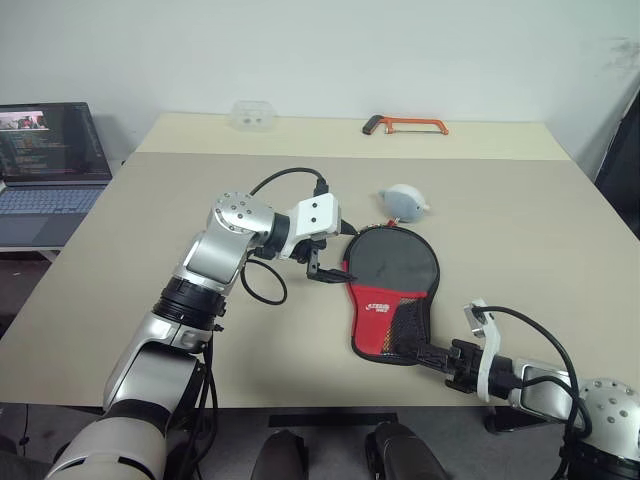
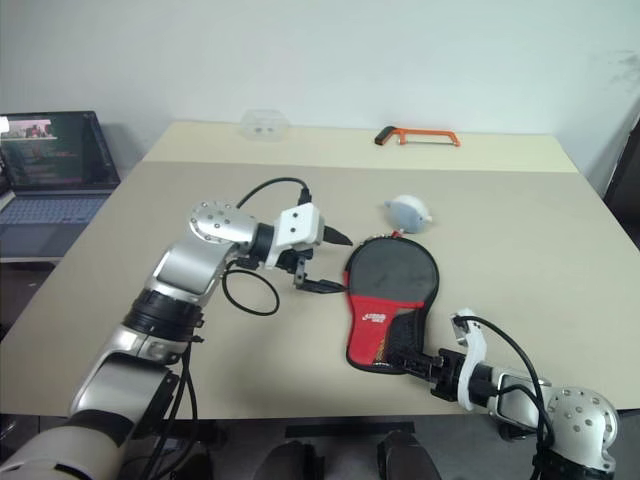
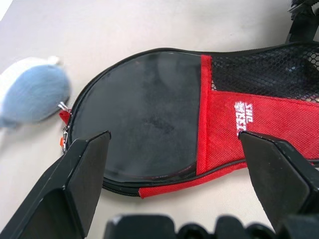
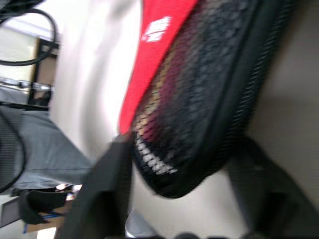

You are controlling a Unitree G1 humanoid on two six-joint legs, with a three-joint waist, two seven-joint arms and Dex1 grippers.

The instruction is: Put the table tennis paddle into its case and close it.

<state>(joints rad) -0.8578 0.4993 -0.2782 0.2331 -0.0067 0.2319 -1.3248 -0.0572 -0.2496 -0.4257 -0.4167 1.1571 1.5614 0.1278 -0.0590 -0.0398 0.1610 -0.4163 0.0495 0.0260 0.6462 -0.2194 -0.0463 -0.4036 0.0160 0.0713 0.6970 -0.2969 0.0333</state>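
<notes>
Black fabric case lies flat on the beige desk, round end toward the far side, narrow mesh end toward the robot. Red panel with white logo sits across the middle, black mesh pocket to the right of it. Paddle not separately visible; through the mesh in the right wrist view something reddish and pale shows, cannot tell what. Zipper runs round the edge, with a small red pull at the round end. Left gripper hovers just beside the case's left edge near the round end, jaws wide apart, nothing between them; in the left wrist view its fingers frame the round black part from above. Right gripper is at the narrow mesh end, one finger on each side of the tip; jaws part-way apart, and whether they press on the fabric I cannot tell. Blue-grey plush toy sits just beyond the round end. Orange hacksaw and a clear plastic box lie at the far edge, well apart. Laptop stands off to the left on another surface.
</notes>
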